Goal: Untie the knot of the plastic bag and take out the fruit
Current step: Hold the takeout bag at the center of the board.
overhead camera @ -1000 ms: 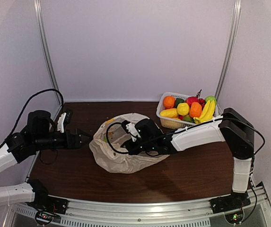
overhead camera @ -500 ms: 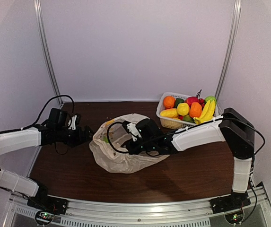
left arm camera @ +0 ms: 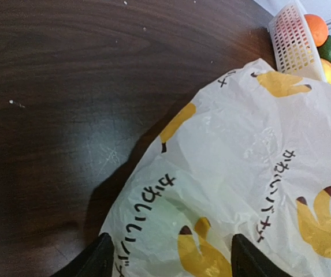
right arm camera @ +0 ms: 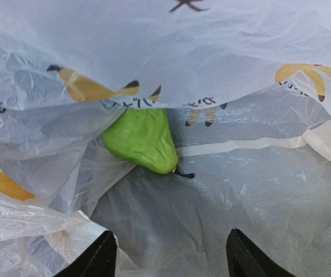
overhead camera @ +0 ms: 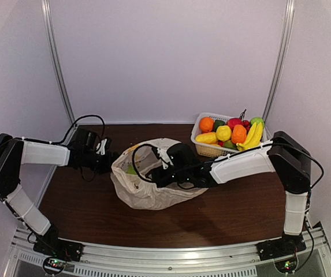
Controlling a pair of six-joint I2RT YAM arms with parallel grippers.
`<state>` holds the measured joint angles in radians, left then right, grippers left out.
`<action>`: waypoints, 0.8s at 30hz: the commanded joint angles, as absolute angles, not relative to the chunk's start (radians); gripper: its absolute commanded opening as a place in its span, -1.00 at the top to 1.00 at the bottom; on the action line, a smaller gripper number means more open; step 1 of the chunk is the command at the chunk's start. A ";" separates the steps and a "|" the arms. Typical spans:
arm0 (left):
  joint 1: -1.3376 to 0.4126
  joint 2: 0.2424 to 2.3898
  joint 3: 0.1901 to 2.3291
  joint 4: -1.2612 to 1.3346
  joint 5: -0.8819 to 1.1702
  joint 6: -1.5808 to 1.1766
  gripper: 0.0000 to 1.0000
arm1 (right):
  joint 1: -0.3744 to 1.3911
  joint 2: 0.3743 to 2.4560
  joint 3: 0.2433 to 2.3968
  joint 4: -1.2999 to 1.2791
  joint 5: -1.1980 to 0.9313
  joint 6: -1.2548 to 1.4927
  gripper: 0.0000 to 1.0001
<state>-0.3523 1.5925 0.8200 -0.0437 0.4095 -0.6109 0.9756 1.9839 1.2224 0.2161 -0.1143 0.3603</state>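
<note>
The untying looks done: the bag (overhead camera: 148, 190) lies slumped on the dark table (overhead camera: 223, 213) with its mouth gaping and no knot to be seen in any view, so the step in hand is the emptying. The right gripper (right arm camera: 168, 257) is inside the mouth, its two fingers well apart with nothing between them but crinkled plastic. A green fruit (right arm camera: 142, 138) (pear-shaped, with a little dark stalk) lies just ahead of it on the bag's floor, half tucked under a fold of the upper wall. The left gripper (left arm camera: 174, 259) is at the bag's left edge, also parted wide, its fingertips straddling the printed plastic. Whether they touch it I cannot tell, but they do not pinch it. Off to the right, near the bag but apart from it, the white basket (overhead camera: 211, 152) holds a heap of fruit (overhead camera: 238, 134). Next, by my reckoning, the right gripper needs to go forward a little and settle its fingers either side of the green fruit without catching the overhanging fold. Then it can close and draw back out through the mouth. The left gripper could help by taking hold of the rim and holding it up, since thin plastic tends to drag along with whatever leaves it.
</note>
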 commanded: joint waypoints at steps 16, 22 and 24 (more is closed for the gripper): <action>-0.345 1.727 0.875 0.041 0.489 -0.546 0.44 | 0.949 2.144 1.410 0.277 -0.053 0.465 -0.72; -0.345 1.749 0.872 0.064 0.521 -0.548 0.73 | 0.950 2.198 1.439 0.307 -0.081 0.465 -0.76; -0.345 1.756 0.874 0.067 0.529 -0.545 0.81 | 0.950 2.214 1.453 0.309 -0.089 0.461 -0.77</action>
